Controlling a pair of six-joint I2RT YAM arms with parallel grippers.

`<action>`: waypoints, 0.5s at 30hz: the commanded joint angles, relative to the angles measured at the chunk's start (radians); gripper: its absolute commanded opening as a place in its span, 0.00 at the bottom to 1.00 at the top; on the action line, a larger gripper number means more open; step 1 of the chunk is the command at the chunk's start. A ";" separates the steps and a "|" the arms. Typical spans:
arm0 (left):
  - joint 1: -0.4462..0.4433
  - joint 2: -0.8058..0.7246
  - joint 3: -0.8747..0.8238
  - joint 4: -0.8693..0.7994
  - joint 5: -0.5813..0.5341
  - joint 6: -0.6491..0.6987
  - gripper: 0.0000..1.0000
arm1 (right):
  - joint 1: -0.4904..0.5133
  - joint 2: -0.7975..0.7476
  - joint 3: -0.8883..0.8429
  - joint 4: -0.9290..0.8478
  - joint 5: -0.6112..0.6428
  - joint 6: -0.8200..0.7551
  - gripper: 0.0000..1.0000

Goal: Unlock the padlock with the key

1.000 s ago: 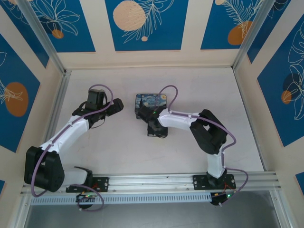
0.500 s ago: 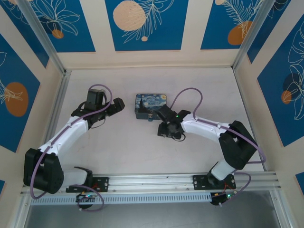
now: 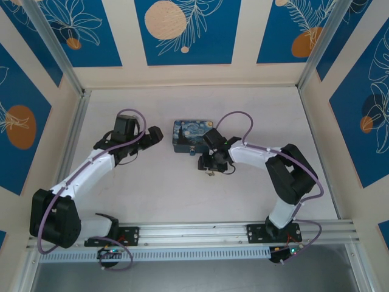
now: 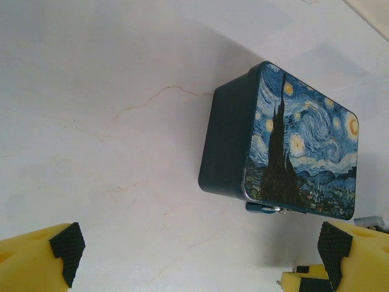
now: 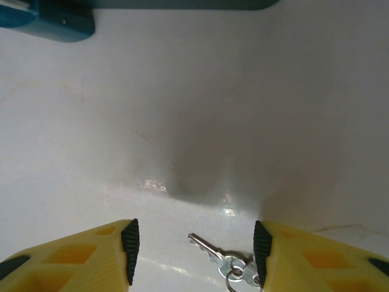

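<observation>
You had both sets of jaws released: the right gripper (image 5: 194, 243) straddled the key (image 5: 211, 250) lying near the centre of the worktop (image 5: 182, 121), and the left gripper (image 4: 197, 250) faced the Starry Night tin (image 4: 298, 152).

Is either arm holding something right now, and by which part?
Nothing is held. The right tool stands open over the key, which lies on the table between its fingers. The left tool is open and empty.

Pale desk (image 3: 152, 188), faintly veined. Lying on it: painted tin (image 4: 292, 146), lid up, blue padlock (image 5: 48, 21) at its front wall; near that, flat, silvery key (image 5: 206, 246) on a ring (image 5: 234, 281).
</observation>
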 commanded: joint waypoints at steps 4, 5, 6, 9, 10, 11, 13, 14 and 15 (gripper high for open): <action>-0.024 0.017 0.013 0.009 -0.005 -0.015 1.00 | 0.002 0.007 0.011 0.008 -0.050 -0.029 0.51; -0.025 0.020 0.015 0.010 -0.006 -0.016 1.00 | 0.003 0.002 0.002 0.007 -0.049 -0.027 0.51; -0.027 0.022 0.016 0.009 -0.007 -0.015 1.00 | 0.003 -0.004 -0.007 0.007 -0.049 -0.023 0.51; -0.033 0.031 0.020 0.012 -0.010 -0.015 1.00 | 0.003 -0.017 -0.032 0.005 -0.051 -0.016 0.51; -0.034 0.033 0.023 0.012 -0.010 -0.015 1.00 | 0.003 -0.020 -0.038 -0.001 -0.052 -0.016 0.51; -0.035 0.034 0.026 0.012 -0.010 -0.016 1.00 | 0.002 -0.025 -0.044 -0.005 -0.053 -0.016 0.50; -0.037 0.037 0.028 0.011 -0.012 -0.015 1.00 | 0.002 -0.034 -0.054 -0.012 -0.056 -0.014 0.51; -0.037 0.038 0.030 0.011 -0.011 -0.015 1.00 | 0.003 -0.039 -0.059 -0.016 -0.056 -0.014 0.50; -0.039 0.039 0.030 0.012 -0.013 -0.015 1.00 | 0.003 -0.045 -0.062 -0.022 -0.058 -0.013 0.50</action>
